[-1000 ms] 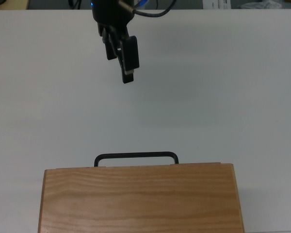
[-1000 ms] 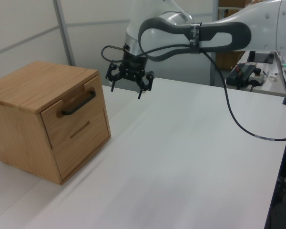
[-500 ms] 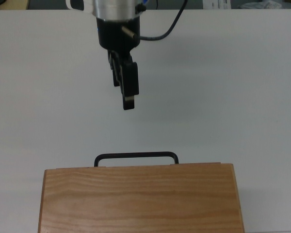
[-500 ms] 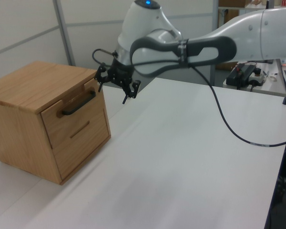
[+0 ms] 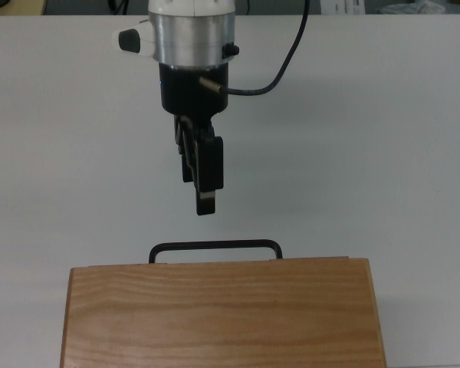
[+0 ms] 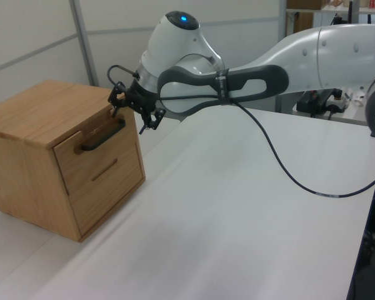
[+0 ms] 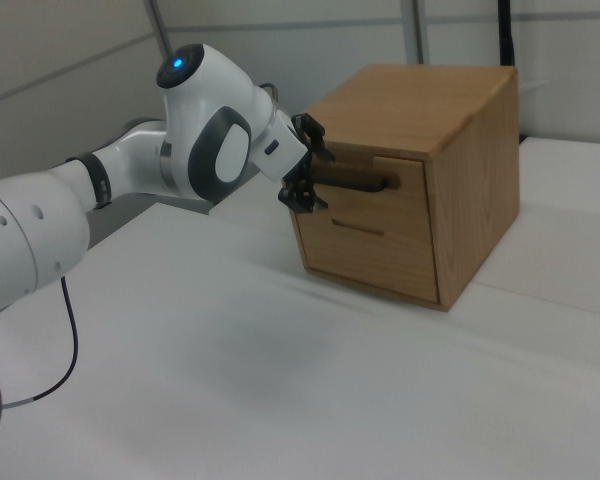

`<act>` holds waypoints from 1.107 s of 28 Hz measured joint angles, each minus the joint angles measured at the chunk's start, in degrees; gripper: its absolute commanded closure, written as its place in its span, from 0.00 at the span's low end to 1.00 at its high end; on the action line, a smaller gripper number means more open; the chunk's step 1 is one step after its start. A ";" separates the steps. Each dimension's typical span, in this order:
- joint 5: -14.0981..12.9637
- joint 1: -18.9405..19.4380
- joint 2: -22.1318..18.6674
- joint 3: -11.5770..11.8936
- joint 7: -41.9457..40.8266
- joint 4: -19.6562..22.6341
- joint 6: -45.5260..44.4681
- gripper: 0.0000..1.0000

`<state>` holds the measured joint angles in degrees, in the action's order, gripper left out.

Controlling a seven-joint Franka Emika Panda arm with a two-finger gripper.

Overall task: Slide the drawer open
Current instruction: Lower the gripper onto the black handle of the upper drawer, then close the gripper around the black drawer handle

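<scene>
The white arm (image 6: 300, 56) reaches in from the left view's right, stretched nearly level above the white counter (image 6: 237, 219), its wrist turned so the gripper (image 6: 135, 110) aims mostly down, tilted toward the cabinet front; in the top view the gripper (image 5: 205, 201) points toward the bottom of the frame, fingers stacked one over the other; in the left view the two dark fingers stand spread apart with a clear gap and nothing between them; a black cable (image 6: 281, 162) loops from the wrist and trails over the counter.

In front of the gripper sits the wooden cabinet (image 6: 44, 162), a grained box standing on the counter; the drawer (image 6: 94, 147) is its upper front panel, closed flush with the cabinet face, so whatever it holds is hidden; a second, lower panel (image 6: 109, 187) with a thin slot lies beneath it, likewise closed.

The drawer's black bar handle (image 5: 215, 247) lies just beyond the fingertips in the top view, apart from them, with bare counter showing between; its long axis runs across the gripper's line of approach, horizontal along the drawer face; the drawer front faces the gripper. In the right view the gripper (image 7: 306, 175) sits close in front of the handle (image 7: 355, 183), at about its height; I cannot tell from that view whether they touch.
</scene>
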<state>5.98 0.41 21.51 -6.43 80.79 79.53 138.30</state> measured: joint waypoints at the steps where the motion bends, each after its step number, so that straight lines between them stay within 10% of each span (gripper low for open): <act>1: 0.13 0.00 0.43 -0.06 0.28 -0.39 0.08 0.14; 19: 7.83 0.34 7.25 -1.81 8.09 -5.36 0.22 0.23; 31: 8.95 1.33 9.53 -1.99 9.68 -7.70 0.61 0.96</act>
<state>14.92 1.74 31.04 -8.43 90.47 71.83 138.91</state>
